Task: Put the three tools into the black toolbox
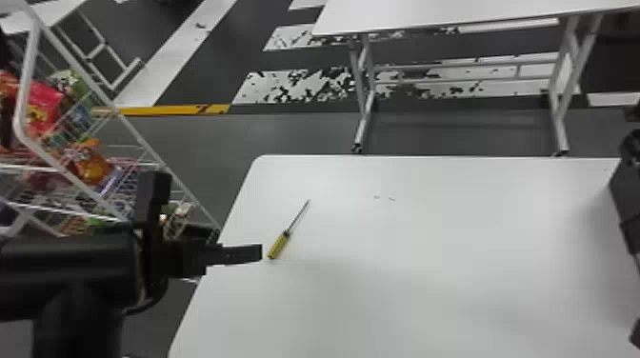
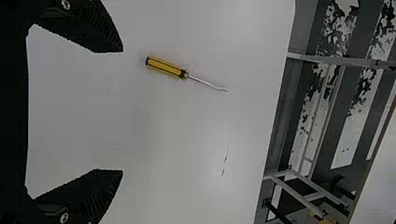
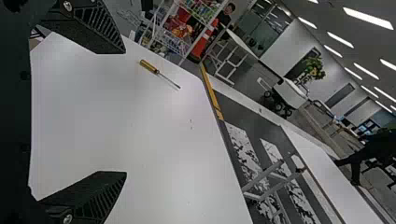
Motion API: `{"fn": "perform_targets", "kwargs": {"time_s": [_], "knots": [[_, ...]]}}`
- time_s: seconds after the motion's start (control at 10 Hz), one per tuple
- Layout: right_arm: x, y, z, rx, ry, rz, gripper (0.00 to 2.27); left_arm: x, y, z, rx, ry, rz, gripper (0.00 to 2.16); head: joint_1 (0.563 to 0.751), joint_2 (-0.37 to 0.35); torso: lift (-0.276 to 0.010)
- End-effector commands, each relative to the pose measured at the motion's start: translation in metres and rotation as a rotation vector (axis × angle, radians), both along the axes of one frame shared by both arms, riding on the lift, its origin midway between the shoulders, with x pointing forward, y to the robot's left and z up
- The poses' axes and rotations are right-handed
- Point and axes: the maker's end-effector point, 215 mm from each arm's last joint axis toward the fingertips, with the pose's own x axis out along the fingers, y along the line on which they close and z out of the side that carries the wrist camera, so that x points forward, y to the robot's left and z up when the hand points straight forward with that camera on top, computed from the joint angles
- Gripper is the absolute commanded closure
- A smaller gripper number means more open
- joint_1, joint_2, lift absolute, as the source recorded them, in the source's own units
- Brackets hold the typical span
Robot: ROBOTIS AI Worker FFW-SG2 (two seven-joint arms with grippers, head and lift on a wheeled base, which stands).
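A screwdriver (image 1: 280, 244) with a yellow and black handle lies on the white table toward its left side, its metal shaft pointing away. My left gripper (image 1: 261, 253) is over the table's left edge, just left of the handle. In the left wrist view the left gripper (image 2: 122, 111) has its fingers wide apart, and the screwdriver (image 2: 164, 67) lies beyond them, untouched. My right arm (image 1: 629, 195) is at the right edge of the head view. The right gripper (image 3: 126, 112) stands open with nothing between its fingers; the screwdriver (image 3: 149, 66) lies farther off in the right wrist view.
The white table (image 1: 428, 238) bears a few small dark marks near its far side. A wire rack (image 1: 143, 143) with snack packets stands beyond its left edge, close to the left arm. Another white table (image 1: 452, 14) stands farther off across the floor.
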Motion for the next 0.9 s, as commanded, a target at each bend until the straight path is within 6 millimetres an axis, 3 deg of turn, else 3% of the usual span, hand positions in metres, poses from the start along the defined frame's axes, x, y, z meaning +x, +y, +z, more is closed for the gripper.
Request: {"fn": "perform_targets", "kwargs": {"time_s": [0.0, 0.5, 0.8], "knots": [[-0.001, -0.004, -0.002, -0.003, 0.005, -0.005, 0.08, 0.018, 0.011, -0.007, 0.004, 0.025, 0.024, 0.08, 0.695, 0.334, -0.051], [-0.004, -0.008, -0.009, 0.003, 0.02, -0.01, 0.08, 0.067, 0.021, -0.037, 0.115, 0.144, 0.004, 0.08, 0.695, 0.321, -0.051], [-0.007, -0.016, -0.013, -0.004, 0.031, -0.026, 0.08, 0.072, 0.025, -0.056, 0.165, 0.217, -0.008, 0.08, 0.695, 0.321, -0.051]]}}
